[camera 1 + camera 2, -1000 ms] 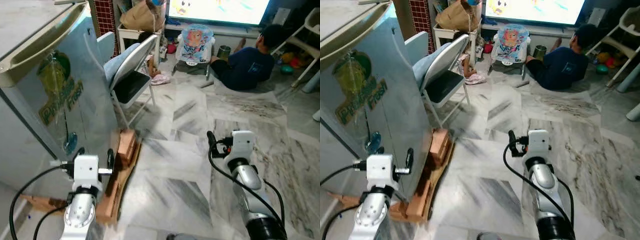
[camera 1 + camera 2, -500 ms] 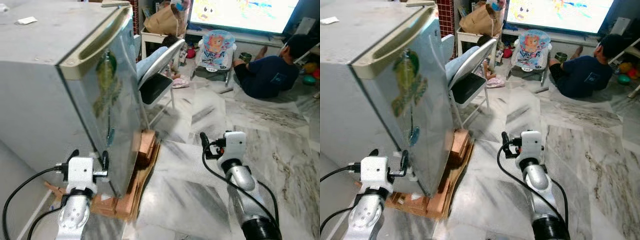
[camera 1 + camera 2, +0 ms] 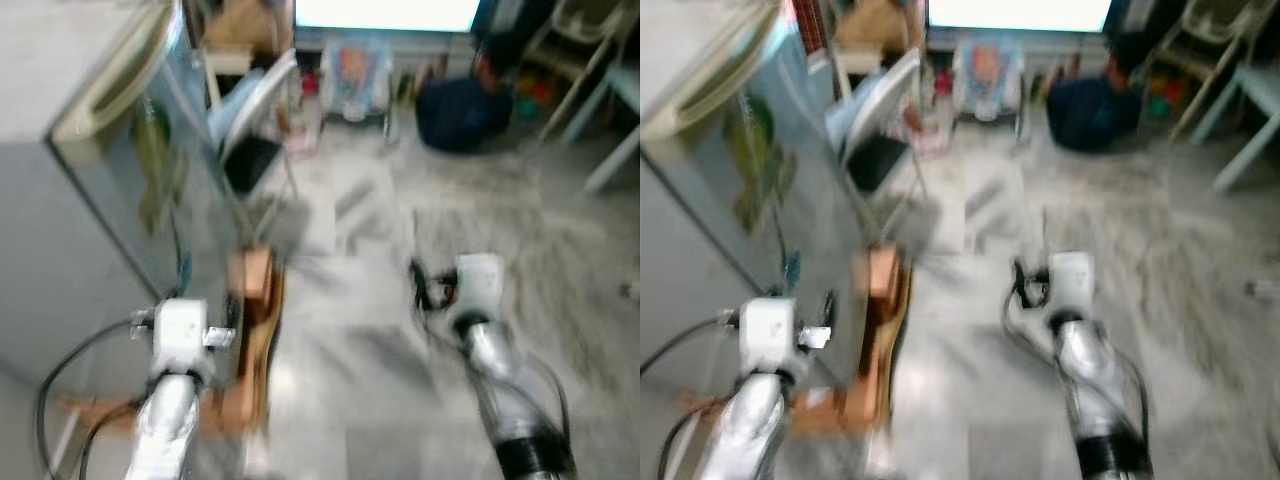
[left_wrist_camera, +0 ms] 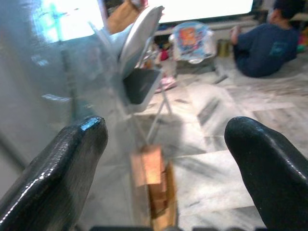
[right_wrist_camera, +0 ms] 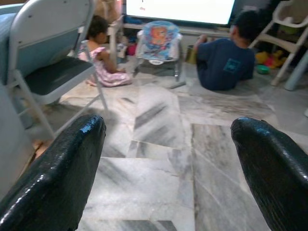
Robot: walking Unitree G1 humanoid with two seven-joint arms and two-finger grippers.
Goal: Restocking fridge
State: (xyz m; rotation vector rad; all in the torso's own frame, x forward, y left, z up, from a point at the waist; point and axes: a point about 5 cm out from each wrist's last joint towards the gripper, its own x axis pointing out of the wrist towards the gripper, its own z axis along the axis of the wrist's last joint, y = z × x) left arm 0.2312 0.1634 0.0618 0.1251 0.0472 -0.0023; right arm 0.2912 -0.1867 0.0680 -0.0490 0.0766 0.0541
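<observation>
Approaching the closed fridge, which stands at the robot's left on wooden blocks. Left gripper hangs beside its door, fingers spread, empty; right gripper likewise gapes over marble floor. Next: reaching the door's top handle. Contents stay hidden.

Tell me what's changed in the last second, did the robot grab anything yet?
Nothing grabbed. The head camera swung and is now blurred, so the fridge only seems to shift. The left gripper stays beside the fridge's closed door with its jaws open and empty; the right gripper remains open over the marble floor.
</observation>
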